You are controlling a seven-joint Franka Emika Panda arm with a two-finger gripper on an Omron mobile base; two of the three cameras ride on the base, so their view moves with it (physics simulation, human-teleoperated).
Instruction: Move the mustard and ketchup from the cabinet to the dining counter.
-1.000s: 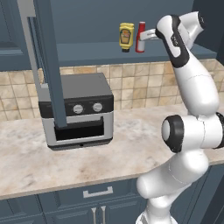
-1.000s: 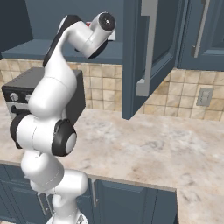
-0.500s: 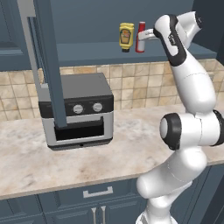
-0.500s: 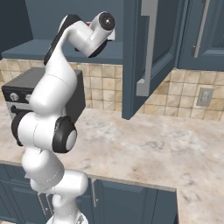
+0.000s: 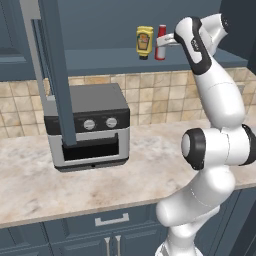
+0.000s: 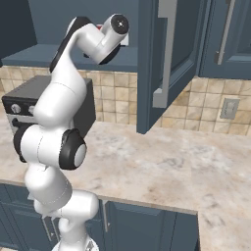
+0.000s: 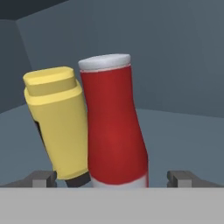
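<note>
Ketchup (image 7: 114, 127) stands on the open shelf of the cabinet (image 5: 100, 62), a slim red bottle with a pale cap, and it sits between the two fingertips (image 7: 183, 178) of the gripper (image 7: 113, 180), which is spread wide, wider than the bottle, and not yet touching it on either side. Close to the ketchup on its left in the hand view is the mustard (image 7: 59, 127), the squat yellow bottle, which looks tilted beside the ketchup there, though the camera's own roll may account for part of that. From the left base view the ketchup (image 5: 160, 42) is the bottle nearer the gripper (image 5: 165, 41), with the mustard (image 5: 144, 41) just beyond it. Below the ketchup's shelf a toaster oven (image 5: 87, 125) sits on the marble counter (image 5: 145, 170), and the cabinet's door (image 6: 164, 59) hangs open to one side.

The step in hand looks like the reach for the first bottle, the ketchup. Since the mustard's lower end lies close to the left fingertip (image 7: 43, 179), the next move calls for centring on the ketchup alone, so the jaws close on red only and do not pinch or topple the mustard.
</note>
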